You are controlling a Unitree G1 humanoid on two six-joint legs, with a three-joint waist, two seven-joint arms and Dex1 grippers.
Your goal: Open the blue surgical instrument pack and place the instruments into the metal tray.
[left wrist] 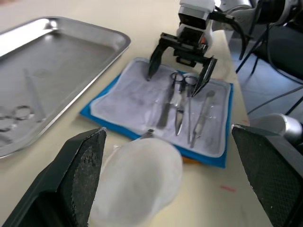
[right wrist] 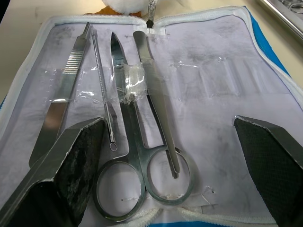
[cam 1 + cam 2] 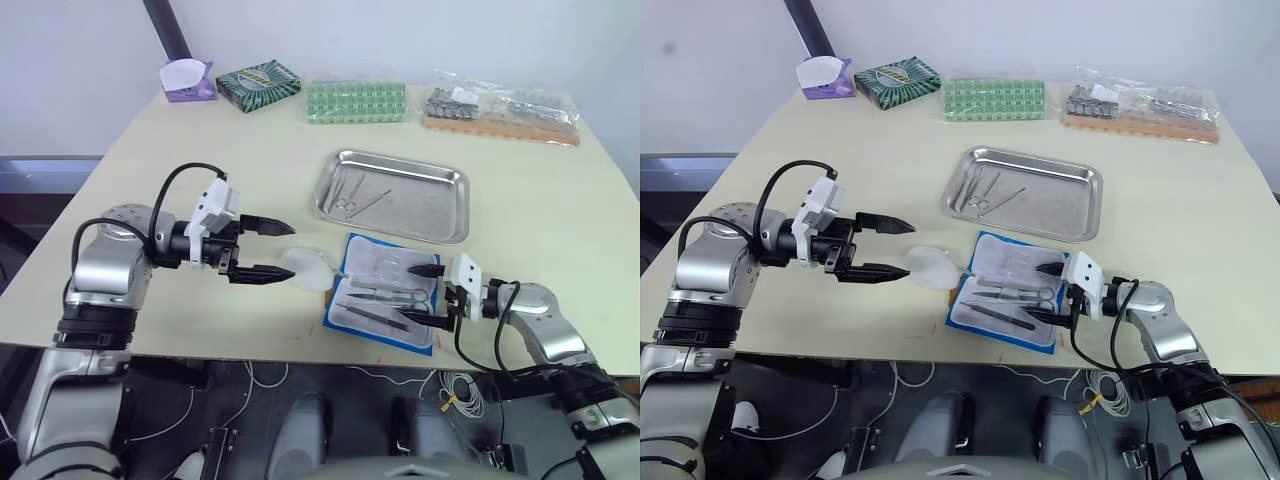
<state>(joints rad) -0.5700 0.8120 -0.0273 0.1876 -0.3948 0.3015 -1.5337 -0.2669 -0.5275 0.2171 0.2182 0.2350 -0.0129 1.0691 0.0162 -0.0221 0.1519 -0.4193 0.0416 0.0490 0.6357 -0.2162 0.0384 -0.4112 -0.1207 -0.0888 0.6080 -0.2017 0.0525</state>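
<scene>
The blue surgical instrument pack [image 3: 383,290] is seen lying open and flat at the near edge of the worktop [image 3: 240,160], just near of the metal tray [image 3: 392,195], with its whitish lining turned upward. Four of the instruments [image 2: 128,118] are still held in the lining under clear plastic bands: a pair of ring-handled scissors [image 2: 137,175], a flat tool beside it, a thin probe and a ridged handle at the side. A few silver tools [image 3: 352,196] are already lying in the left part of the tray. The right hand [image 3: 431,295] is placed over the right side of the pack, released, with its black fingers spread apart and nothing between them. The left hand [image 3: 268,250] is held to the left of the pack, also released and empty, near a white crumpled piece [image 3: 307,267] which lies just beside the pack's left edge. The instruments are judged to be light, stiff and smooth, so slipping is likely; the scissors would best be taken across the shanks just above the rings, then drawn out from under the band. The pack itself is probably soft and light and may lift with the tool. At the far edge a purple tissue box [image 3: 188,82], a dark green box [image 3: 259,84], a green patterned pack [image 3: 355,102] and bagged parts [image 3: 500,108] are arranged.
</scene>
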